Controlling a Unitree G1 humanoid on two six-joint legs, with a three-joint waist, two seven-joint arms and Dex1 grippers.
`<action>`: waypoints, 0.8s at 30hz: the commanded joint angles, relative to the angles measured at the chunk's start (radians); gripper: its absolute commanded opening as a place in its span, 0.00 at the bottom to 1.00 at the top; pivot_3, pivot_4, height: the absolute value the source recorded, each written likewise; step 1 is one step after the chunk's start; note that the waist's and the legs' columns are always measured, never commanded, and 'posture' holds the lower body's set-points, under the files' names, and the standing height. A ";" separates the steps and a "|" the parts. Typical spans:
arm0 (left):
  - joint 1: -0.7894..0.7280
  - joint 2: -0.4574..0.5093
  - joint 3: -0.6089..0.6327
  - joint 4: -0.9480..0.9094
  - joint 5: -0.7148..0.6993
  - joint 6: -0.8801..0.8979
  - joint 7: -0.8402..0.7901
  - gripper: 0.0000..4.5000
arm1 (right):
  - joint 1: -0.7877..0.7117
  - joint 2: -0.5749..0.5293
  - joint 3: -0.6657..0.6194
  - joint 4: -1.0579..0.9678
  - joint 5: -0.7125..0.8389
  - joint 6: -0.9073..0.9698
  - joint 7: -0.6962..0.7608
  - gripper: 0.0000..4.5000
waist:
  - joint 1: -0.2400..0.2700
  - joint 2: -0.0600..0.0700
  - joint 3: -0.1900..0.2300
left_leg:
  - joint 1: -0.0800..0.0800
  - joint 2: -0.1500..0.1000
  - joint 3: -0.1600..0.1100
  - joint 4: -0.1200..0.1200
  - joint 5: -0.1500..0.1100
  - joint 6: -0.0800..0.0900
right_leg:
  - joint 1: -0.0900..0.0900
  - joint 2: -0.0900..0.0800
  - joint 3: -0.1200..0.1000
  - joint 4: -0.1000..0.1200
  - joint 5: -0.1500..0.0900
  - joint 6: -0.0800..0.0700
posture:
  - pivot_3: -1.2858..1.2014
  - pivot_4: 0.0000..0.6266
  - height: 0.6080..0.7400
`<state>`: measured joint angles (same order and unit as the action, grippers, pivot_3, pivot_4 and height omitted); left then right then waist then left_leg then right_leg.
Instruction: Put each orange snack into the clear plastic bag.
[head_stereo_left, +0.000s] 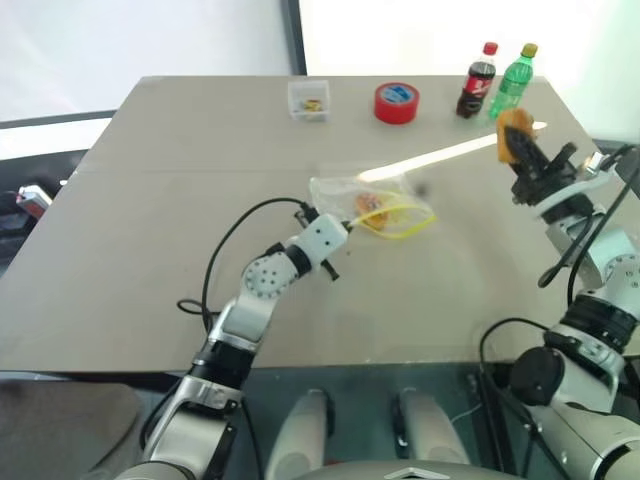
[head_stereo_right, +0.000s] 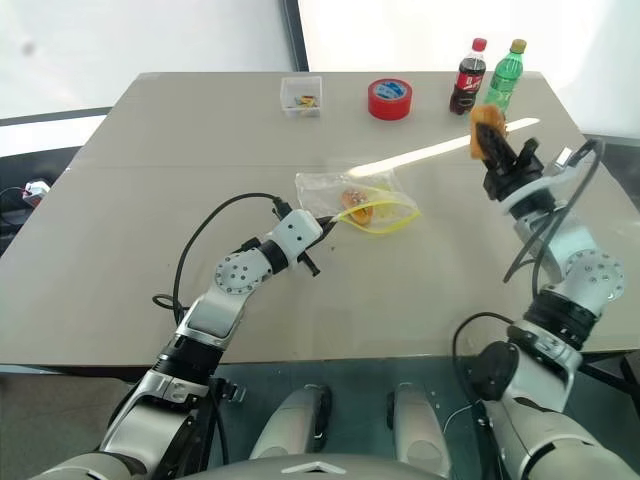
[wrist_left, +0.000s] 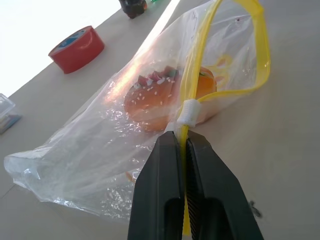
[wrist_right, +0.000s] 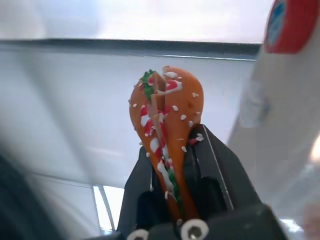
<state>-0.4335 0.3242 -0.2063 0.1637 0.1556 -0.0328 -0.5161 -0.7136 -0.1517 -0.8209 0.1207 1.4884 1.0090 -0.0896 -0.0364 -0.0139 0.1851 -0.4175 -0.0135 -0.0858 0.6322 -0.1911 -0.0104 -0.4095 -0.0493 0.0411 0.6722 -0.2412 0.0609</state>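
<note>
The clear plastic bag (head_stereo_left: 372, 203) lies at the table's middle, its yellow strip (wrist_left: 260, 55) looped open. One orange snack (wrist_left: 155, 102) rests inside it. My left gripper (wrist_left: 181, 145) is shut on the bag's yellow strip by the white slider. Over the table's right side, my right gripper (head_stereo_left: 524, 152) is raised and shut on a second orange snack (wrist_right: 164, 127), which sticks up from between the black fingers (wrist_right: 212, 165).
Along the table's far edge stand a small clear box (head_stereo_left: 308, 99), a red tape roll (head_stereo_left: 396, 102), a cola bottle (head_stereo_left: 477, 81) and a green bottle (head_stereo_left: 511, 82). Bare tabletop (head_stereo_left: 150, 240) spreads to the left and front.
</note>
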 joint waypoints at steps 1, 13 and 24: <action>-0.006 -0.004 0.000 -0.021 0.002 -0.010 0.012 0.00 | 0.044 0.020 0.014 -0.073 0.203 -0.057 -0.168 0.02 | 0.000 0.000 0.000 | 0.000 0.000 0.000 0.000 0.000 0.000 | 0.000 0.000 0.000 0.000 0.000 0.000 | 0.52 0.24 1.00; -0.002 -0.003 -0.002 -0.022 0.002 -0.015 0.011 0.00 | 0.368 -0.371 0.594 -0.312 -0.244 0.075 0.249 0.02 | -0.007 0.002 0.000 | 0.000 0.000 0.001 0.000 0.000 0.001 | 0.000 0.000 0.001 -0.002 -0.002 0.003 | 0.52 0.24 1.00; 0.007 0.002 -0.032 -0.039 0.007 -0.043 -0.027 0.00 | 0.220 -0.247 0.701 -0.137 -0.479 -0.020 0.343 0.02 | -0.004 0.002 0.000 | 0.000 0.001 0.002 0.001 0.000 0.001 | 0.000 0.001 0.002 -0.003 -0.001 0.003 | 0.52 0.24 1.00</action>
<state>-0.4280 0.3228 -0.2332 0.1641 0.1662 -0.0485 -0.5343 -0.4696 -0.4025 -0.1165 -0.0149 1.0245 1.0108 0.2308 -0.0399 -0.0119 0.1853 -0.4178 -0.0127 -0.0838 0.6325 -0.1914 -0.0096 -0.4100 -0.0484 0.0427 0.6692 -0.2416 0.0629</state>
